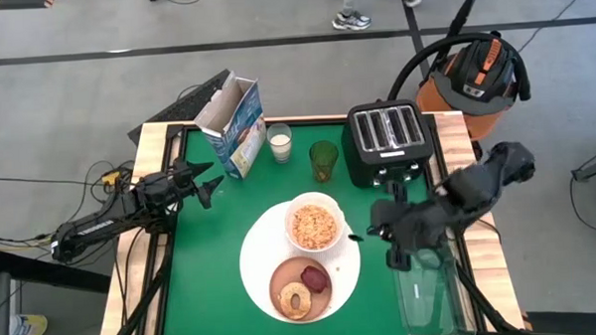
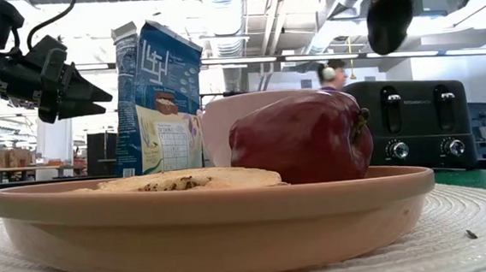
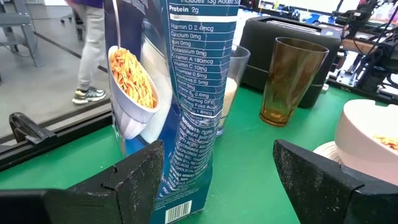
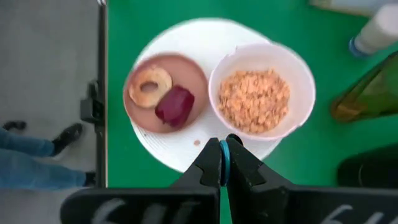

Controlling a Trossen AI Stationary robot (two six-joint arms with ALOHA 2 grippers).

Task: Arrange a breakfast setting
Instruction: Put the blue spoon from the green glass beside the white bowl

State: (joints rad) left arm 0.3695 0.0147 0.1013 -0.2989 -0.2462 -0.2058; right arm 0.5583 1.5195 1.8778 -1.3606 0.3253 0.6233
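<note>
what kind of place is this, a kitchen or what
Probably not a kitchen: it looks like a lab or workshop. A shop vacuum stands on the grey concrete floor beside the green table, cables trail at the table's edge, and exposed ceiling ducts run overhead.

On the green table [image 1: 213, 290] there is one large white placemat [image 1: 256, 258] and one small pink plate [image 1: 282, 277] on it. One bowl [image 1: 315, 225] of cereal, one bagel [image 1: 296, 301], one dark-red fruit [image 1: 315, 279], one spoon [image 1: 354, 237]. At the far side: one cereal box [image 1: 235, 125], two glasses [image 1: 279, 141] [image 1: 324, 160], one toaster [image 1: 386, 140]. One clear tray [image 1: 432, 297] on the right.
</note>
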